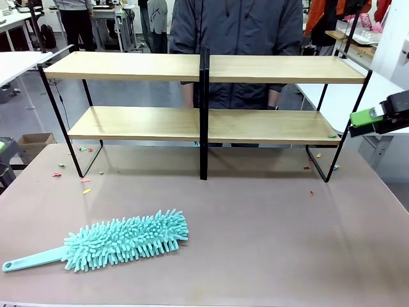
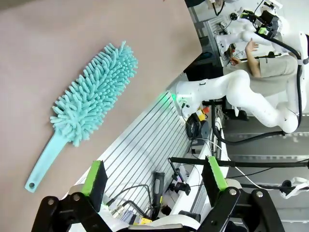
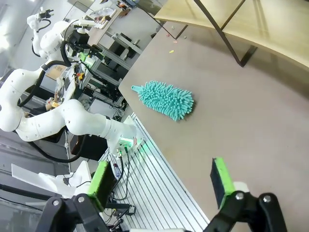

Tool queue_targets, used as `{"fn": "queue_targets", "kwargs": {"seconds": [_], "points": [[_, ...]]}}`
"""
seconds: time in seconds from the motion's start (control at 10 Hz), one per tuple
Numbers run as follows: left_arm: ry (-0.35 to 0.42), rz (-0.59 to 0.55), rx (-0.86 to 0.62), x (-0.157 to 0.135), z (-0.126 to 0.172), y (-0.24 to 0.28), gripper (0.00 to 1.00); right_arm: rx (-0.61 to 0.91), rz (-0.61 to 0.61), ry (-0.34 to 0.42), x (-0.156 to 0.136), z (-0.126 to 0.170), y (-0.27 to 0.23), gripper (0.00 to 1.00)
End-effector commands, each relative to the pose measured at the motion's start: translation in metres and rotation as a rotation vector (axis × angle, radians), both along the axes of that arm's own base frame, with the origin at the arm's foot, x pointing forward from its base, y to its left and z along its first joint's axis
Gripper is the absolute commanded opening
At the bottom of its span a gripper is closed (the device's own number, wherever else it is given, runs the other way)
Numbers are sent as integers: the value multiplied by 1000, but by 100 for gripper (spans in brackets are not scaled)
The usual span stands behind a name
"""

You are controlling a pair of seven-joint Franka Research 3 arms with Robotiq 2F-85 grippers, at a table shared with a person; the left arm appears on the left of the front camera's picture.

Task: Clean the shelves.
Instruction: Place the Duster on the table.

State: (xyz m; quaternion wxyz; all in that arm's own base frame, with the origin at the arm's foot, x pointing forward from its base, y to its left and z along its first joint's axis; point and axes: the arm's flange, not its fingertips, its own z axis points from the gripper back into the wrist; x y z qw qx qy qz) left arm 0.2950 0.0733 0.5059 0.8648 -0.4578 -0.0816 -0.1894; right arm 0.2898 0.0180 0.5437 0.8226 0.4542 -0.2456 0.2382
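Waiting to start: both hands gape empty, left hand point(image 2: 153, 182), right hand point(image 3: 161, 181); next, grasp duster point(image 1: 121, 241) lower left, then sweep shelves point(image 1: 202, 125).

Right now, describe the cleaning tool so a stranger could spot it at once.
Start at the shelves on the brown table. In front of them, near the table's front left, lies the duster. It is the one fluffy turquoise thing, with a flat handle.
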Motion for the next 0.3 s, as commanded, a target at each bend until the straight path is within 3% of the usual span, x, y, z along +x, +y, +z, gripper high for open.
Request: {"fn": "queue_targets", "kwargs": {"seconds": [0.0,0.2], "points": [[-16,-4,4,-1,-2,1,100,24,15,-26,4,2,1,100],[-16,-4,4,-1,-2,1,100,24,15,-26,4,2,1,100]]}}
